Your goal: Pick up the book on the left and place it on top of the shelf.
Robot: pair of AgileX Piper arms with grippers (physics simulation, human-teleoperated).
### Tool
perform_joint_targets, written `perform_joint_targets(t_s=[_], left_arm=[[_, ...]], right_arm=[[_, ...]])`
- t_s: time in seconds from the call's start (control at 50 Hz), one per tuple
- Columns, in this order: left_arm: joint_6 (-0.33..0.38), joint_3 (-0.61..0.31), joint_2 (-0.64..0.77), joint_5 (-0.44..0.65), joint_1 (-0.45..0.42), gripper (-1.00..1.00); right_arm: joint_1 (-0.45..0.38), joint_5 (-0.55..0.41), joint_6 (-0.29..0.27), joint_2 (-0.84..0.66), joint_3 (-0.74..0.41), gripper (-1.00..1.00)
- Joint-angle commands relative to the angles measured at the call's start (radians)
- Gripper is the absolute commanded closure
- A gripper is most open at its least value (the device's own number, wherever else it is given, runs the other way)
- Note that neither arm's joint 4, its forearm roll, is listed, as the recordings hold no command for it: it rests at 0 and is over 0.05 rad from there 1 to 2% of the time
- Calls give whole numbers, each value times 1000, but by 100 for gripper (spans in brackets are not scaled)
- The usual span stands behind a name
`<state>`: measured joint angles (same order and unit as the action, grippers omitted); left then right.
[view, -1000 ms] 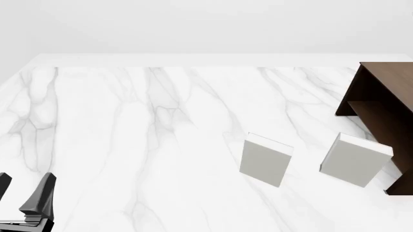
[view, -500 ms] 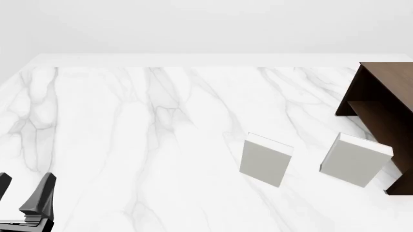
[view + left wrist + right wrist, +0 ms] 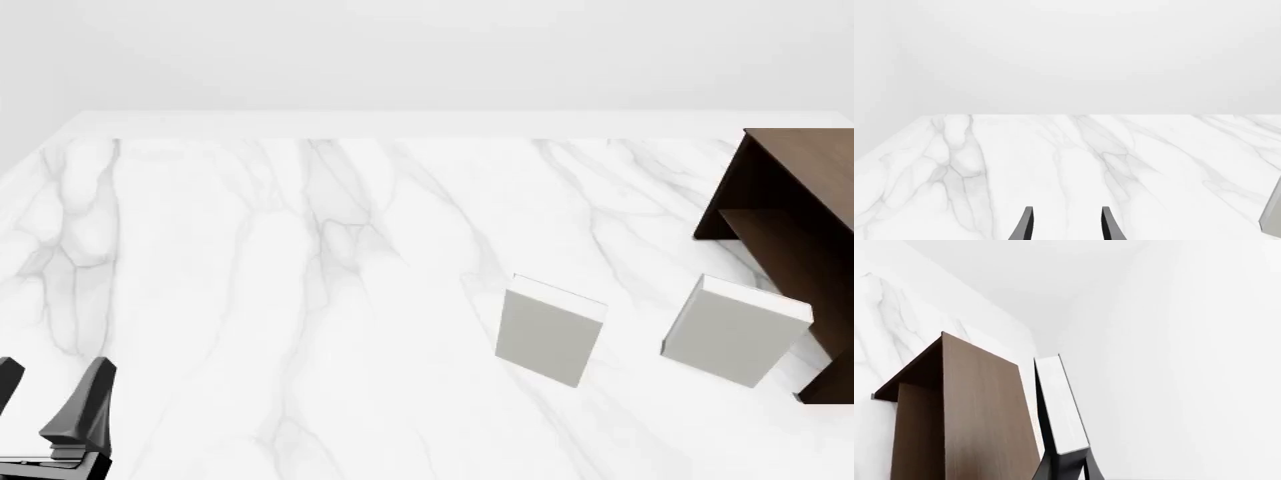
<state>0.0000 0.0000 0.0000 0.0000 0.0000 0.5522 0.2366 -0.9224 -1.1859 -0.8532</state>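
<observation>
In the right wrist view, the book (image 3: 1062,405), slim with a dark cover and white page edges, is held at its near end by my right gripper (image 3: 1067,459), which is shut on it. It hangs right beside the broad brown face of the shelf (image 3: 961,415); I cannot tell whether they touch. In the front view the shelf (image 3: 787,200) stands at the far right edge, and neither the book nor the right gripper shows there. My left gripper (image 3: 51,388) is open and empty at the near left corner, its fingers (image 3: 1026,225) spread over bare marble.
Two thicker pale grey-white books (image 3: 547,328) (image 3: 734,330) stand upright on the marble table (image 3: 267,260), the right one just in front of the shelf. A sliver of one grey book (image 3: 1273,220) shows at the edge of the left wrist view.
</observation>
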Motion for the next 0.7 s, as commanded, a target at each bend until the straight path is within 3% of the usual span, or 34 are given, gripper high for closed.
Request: perform_joint_targets(t_s=[0.02, 0.7], left_arm=[[0, 0, 0, 0, 0, -100], [0, 0, 0, 0, 0, -100]], right_arm=[[9, 42, 3, -31, -9, 100], [38, 100, -28, -125, -28, 100]])
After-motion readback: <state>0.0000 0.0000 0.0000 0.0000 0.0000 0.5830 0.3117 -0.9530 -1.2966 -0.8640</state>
